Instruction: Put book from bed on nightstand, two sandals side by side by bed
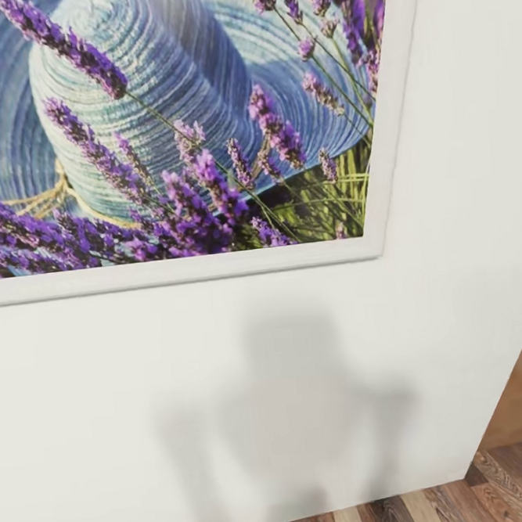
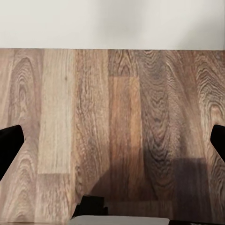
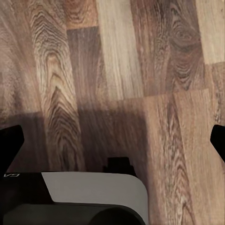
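Note:
The book, the bed, the nightstand and the sandals are out of view. My left gripper (image 2: pixel 112 140) hangs open over bare wood-plank floor (image 2: pixel 117 122), its black fingertips (image 2: pixel 9 145) far apart at the picture's two sides, nothing between them. My right gripper (image 3: pixel 112 143) is likewise open over wood-plank floor (image 3: pixel 122 70), with dark fingertips (image 3: pixel 10 143) spread wide and empty.
A white wall (image 1: pixel 302 383) stands very close in front of me, bearing a white-framed picture (image 1: pixel 163 119) of a blue straw hat and purple lavender. My shadow falls on the wall. Wood floor (image 1: pixel 506 485) shows past the wall's corner. The wall's foot (image 2: pixel 112 23) meets the floor in the left wrist view.

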Motion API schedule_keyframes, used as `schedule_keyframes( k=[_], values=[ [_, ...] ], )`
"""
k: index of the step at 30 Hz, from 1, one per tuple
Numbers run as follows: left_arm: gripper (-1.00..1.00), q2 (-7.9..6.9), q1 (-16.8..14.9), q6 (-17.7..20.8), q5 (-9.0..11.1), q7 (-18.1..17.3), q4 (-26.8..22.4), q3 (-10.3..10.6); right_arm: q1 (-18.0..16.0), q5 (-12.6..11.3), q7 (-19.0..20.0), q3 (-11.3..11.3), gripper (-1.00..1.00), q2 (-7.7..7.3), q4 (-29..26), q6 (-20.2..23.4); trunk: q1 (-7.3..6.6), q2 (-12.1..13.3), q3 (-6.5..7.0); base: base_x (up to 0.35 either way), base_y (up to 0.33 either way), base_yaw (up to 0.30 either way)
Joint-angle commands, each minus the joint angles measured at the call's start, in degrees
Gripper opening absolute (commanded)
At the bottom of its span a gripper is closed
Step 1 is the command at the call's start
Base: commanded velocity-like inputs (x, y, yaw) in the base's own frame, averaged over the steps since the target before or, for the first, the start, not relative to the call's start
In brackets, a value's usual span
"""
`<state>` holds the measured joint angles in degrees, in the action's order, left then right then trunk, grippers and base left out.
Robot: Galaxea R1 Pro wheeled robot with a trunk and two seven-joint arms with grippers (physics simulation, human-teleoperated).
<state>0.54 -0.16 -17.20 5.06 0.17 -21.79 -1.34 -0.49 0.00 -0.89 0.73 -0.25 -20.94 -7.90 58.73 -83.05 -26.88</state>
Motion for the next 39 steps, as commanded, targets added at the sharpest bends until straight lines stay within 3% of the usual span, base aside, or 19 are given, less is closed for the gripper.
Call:
schedule_keyframes(
  k=[1, 39],
  values=[
    [1.0, 0.05, -0.02, -0.1, 0.39, -0.08, -0.01, -0.09, -0.01, 0.0, -0.07, 0.06, 1.0, 0.01, 0.03, -0.18, 0.0, -0.03, -0.05, 0.0, 0.0, 0.27],
    [1.0, -0.01, -0.02, -0.11, 0.39, -0.08, -0.01, -0.15, -0.02, 0.0, -0.08, 0.06, 1.0, 0.07, 0.11, -0.18, 0.0, -0.03, -0.05, 0.0, 0.0, 0.291]
  ],
)
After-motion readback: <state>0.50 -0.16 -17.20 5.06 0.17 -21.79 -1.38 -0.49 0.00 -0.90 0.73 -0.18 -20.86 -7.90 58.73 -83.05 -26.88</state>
